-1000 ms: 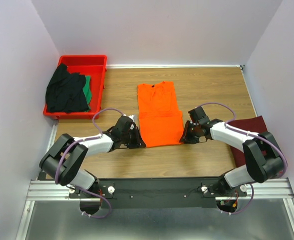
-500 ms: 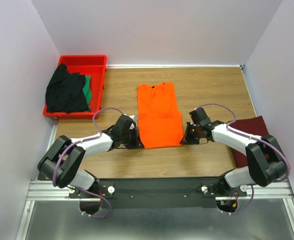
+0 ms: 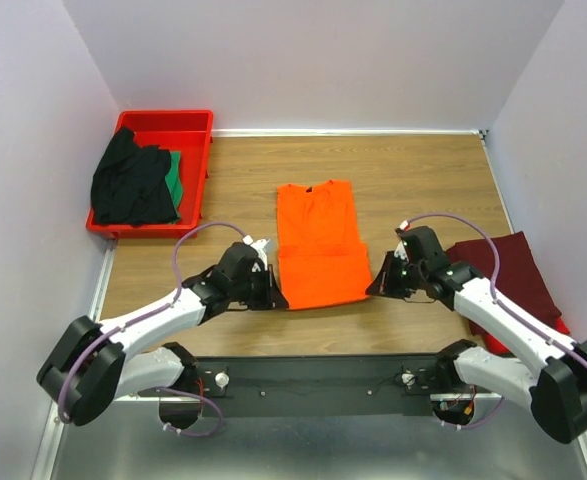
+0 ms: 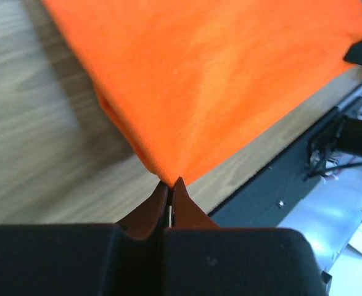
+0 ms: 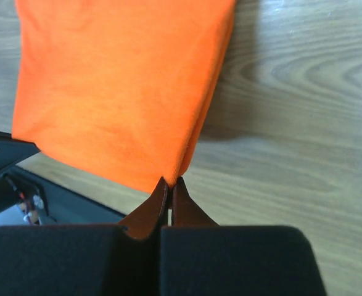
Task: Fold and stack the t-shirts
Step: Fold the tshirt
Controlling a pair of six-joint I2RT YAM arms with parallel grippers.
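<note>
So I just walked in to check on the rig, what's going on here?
Two robot arms are working on the orange t-shirt, which lies lengthwise in the middle of the table. The left pincer is shut on its near left corner and the right pincer on its near right corner. A maroon t-shirt lies at the table's right edge. A black t-shirt and a green t-shirt sit heaped in the red tray at the far left, not yet folded.

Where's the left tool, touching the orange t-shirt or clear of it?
Touching. The left wrist view shows the left tool shut on a corner of the orange t-shirt, cloth pinched between its tips.
</note>
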